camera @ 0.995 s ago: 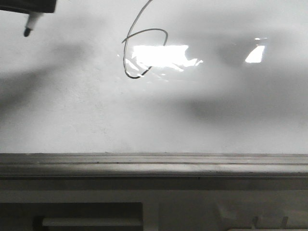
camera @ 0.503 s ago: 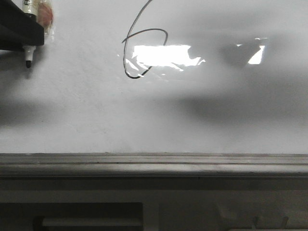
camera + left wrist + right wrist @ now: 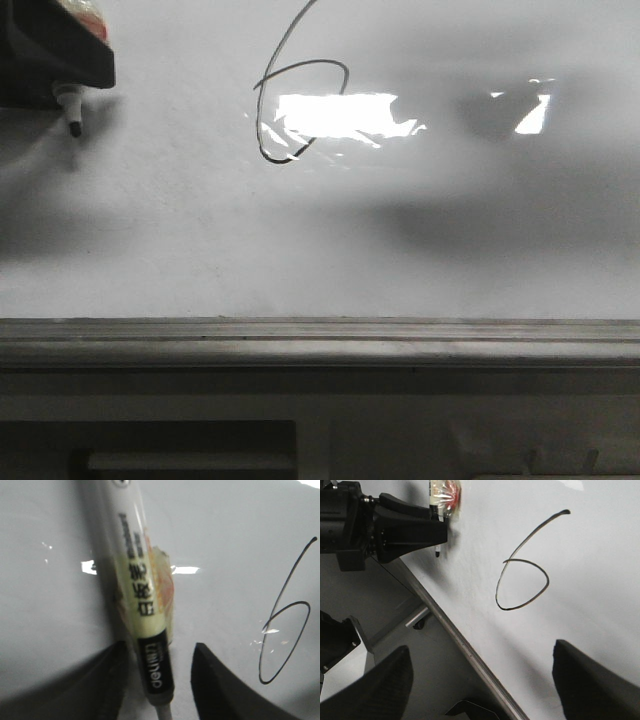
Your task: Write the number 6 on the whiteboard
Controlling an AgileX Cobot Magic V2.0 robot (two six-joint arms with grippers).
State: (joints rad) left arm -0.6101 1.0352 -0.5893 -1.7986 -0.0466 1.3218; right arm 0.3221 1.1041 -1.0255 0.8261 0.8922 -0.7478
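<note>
The whiteboard fills the front view. The number 6, a thin black loop with a long curved tail, is drawn on it at upper centre. It also shows in the left wrist view and the right wrist view. My left gripper is at the far upper left, well left of the 6. It is open around a black-and-white marker pen wrapped in tape, with the tip pointing down. My right gripper is wide open and empty, over the board's edge.
A bright rectangular light reflection overlaps the 6. A grey metal edge rail runs along the board's near edge and shows in the right wrist view. Below it is a grey frame with a handle.
My left gripper with the marker has come down from the top left corner and shifted slightly right. The 6 is unchanged.
</note>
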